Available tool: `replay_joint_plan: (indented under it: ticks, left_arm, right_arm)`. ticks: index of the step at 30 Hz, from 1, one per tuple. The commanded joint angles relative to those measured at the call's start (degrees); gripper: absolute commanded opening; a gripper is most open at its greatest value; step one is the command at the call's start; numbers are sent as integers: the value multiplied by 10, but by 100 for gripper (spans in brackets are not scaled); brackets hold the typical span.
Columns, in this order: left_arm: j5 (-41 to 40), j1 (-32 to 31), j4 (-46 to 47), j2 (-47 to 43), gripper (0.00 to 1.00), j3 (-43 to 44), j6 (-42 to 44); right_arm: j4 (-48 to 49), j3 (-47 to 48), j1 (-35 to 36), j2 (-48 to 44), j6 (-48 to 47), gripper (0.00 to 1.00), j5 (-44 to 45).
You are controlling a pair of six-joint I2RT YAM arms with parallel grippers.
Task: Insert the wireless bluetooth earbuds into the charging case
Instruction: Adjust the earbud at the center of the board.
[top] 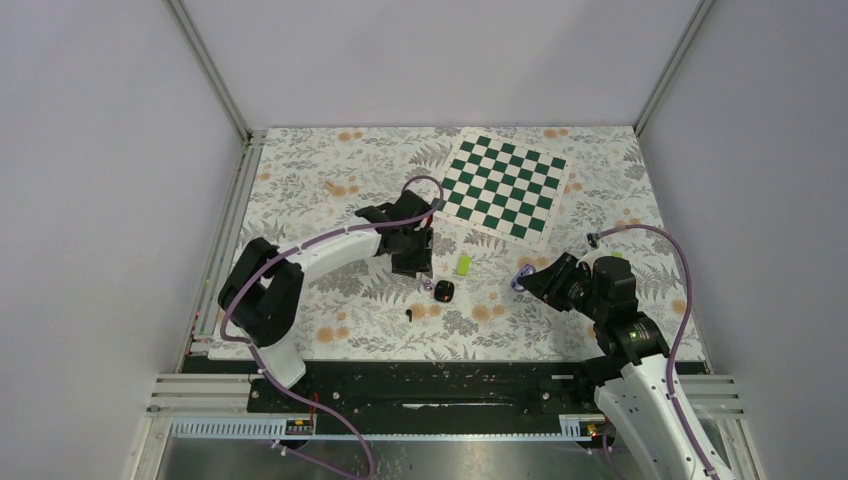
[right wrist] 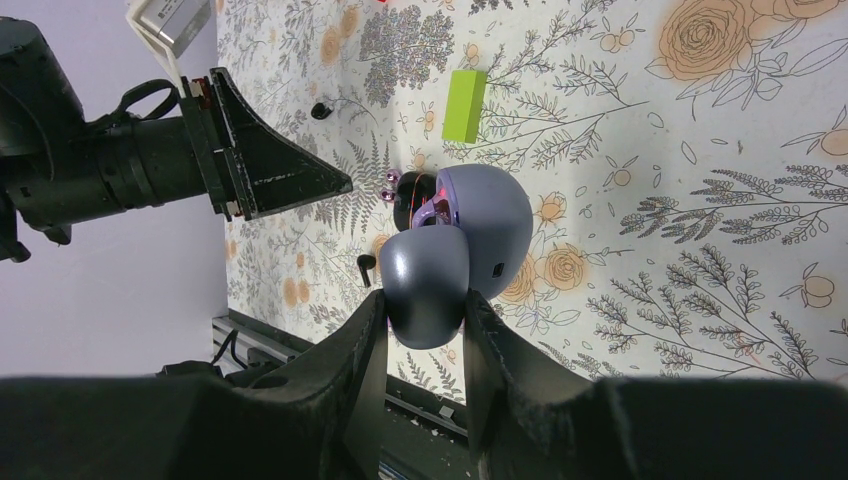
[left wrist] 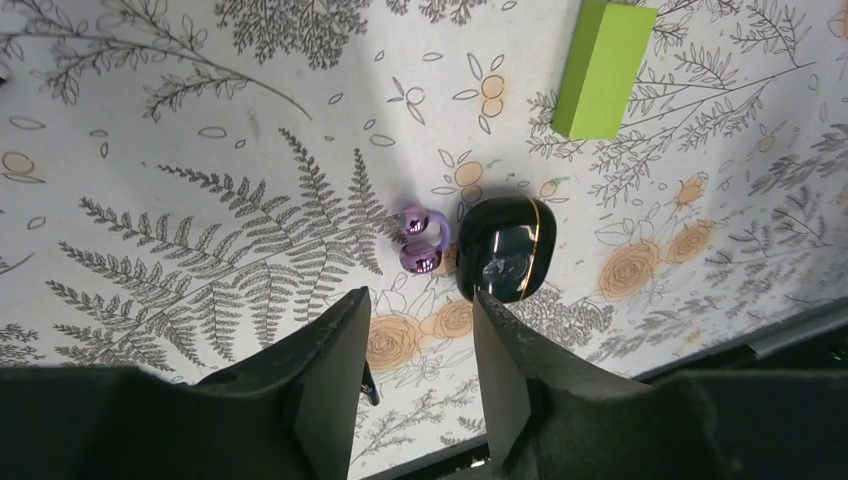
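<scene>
from above: the left claw [top: 420,268] hangs spread over the middle of the flowered table [top: 350,325]. the right claw [top: 520,280] sits off to one side, near enough to bring its load across.

left wrist: the open fingers frame a purple earbud [left wrist: 422,240] lying loose just beside a closed glossy black case [left wrist: 505,248]. a green block [left wrist: 603,68] lies further off.

right wrist: the claw is clamped on one half of an open lilac case [right wrist: 450,245], probably held steady to receive the earbud. something purple shows inside it.
</scene>
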Motion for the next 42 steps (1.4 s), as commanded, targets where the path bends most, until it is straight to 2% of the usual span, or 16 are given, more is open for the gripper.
replay_joint_plan:
  ticks: [1,17,27,42]
  left_arm:
    - [-83,-24,-35,25,43,45,18]
    - [-111,-39,-31,75,43,68,7]
    - [-90,-39,-14,71,43,62,5]
    - [-189,-39,-73,42,43,61,22]
  right_arm:
    - [13,11,-2,-2,2,0,-7]
    - [16,9,-1,-3,5,0,-9]
    - [8,9,-1,-13,4,0,-7]
    - [7,7,-2,-18,9,0,-10]
